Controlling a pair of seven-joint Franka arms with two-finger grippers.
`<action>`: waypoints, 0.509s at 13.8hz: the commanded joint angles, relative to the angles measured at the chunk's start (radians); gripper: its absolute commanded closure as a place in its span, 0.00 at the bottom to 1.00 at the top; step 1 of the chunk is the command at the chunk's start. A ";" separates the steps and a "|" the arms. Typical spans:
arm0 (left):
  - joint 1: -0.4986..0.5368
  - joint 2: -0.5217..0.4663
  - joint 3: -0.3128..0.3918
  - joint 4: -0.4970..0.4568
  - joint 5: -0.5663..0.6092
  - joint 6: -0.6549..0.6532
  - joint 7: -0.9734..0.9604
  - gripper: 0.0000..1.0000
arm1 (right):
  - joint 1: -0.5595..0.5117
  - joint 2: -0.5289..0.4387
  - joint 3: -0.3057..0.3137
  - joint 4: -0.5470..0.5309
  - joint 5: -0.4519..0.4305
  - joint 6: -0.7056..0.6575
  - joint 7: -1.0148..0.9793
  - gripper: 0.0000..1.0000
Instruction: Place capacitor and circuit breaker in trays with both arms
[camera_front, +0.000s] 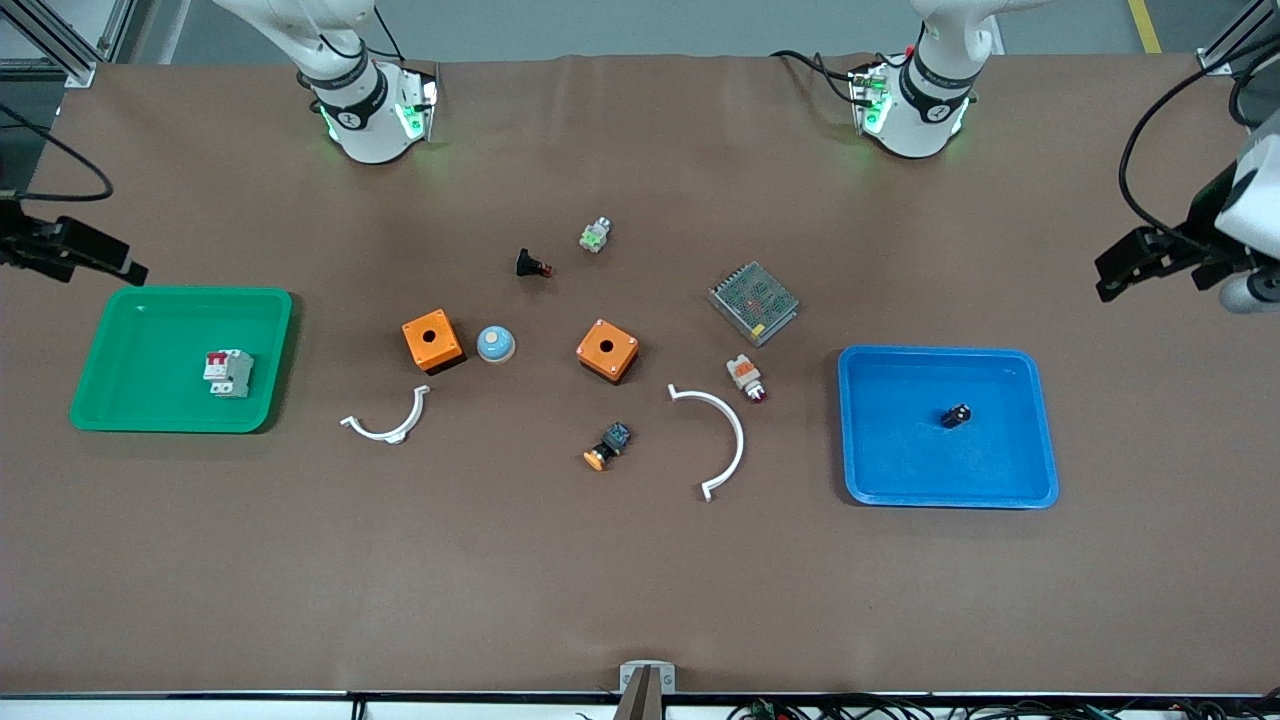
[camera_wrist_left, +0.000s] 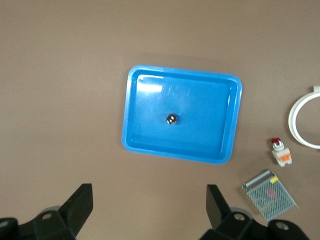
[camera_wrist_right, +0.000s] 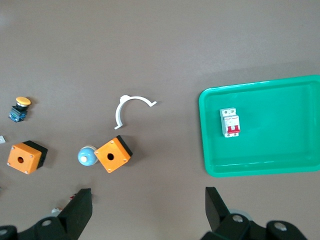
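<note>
From the high camera across the table, the circuit breaker (camera_front: 229, 373) lies in the green tray (camera_front: 120, 400) at the right arm's end of the table, and the capacitor (camera_front: 956, 415) sits in the blue tray (camera_front: 1000, 490) at the left arm's end. Between the trays, on the brown table (camera_front: 640, 580), two orange boxes (camera_front: 432, 340) stand with a pale blue dome (camera_front: 495, 344) just beside one of them; two white curved clips (camera_front: 388, 425) lie nearer the camera, and a metal mesh unit (camera_front: 753, 302) rests near the blue tray. The left gripper (camera_front: 1150, 262) hangs at the table's edge past the blue tray, and the right gripper (camera_front: 75, 252) hangs at the other edge, farther from the camera than the green tray; both arms are moving, holding nothing. In the left wrist view the left gripper (camera_wrist_left: 149, 210) shows its fingers (camera_wrist_left: 80, 205) spread wide, high over the table, with the blue tray (camera_wrist_left: 150, 145) in view and the capacitor (camera_wrist_left: 172, 119) a small dark dot near its middle. In the right wrist view the right gripper (camera_wrist_right: 149, 210) is likewise spread apart and empty, and the circuit breaker (camera_wrist_right: 230, 122) lies flat in the green tray (camera_wrist_right: 260, 167), red levers showing.
</note>
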 joint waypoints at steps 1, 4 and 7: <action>-0.070 -0.066 0.068 -0.027 -0.031 -0.044 0.021 0.00 | 0.008 -0.032 -0.003 -0.028 -0.024 0.004 0.035 0.00; -0.067 -0.068 0.066 -0.045 -0.066 -0.033 0.021 0.00 | 0.006 -0.037 -0.005 -0.028 -0.024 0.001 0.035 0.00; -0.067 -0.078 0.059 -0.044 -0.083 -0.036 0.018 0.00 | 0.008 -0.037 -0.005 -0.028 -0.024 0.000 0.035 0.00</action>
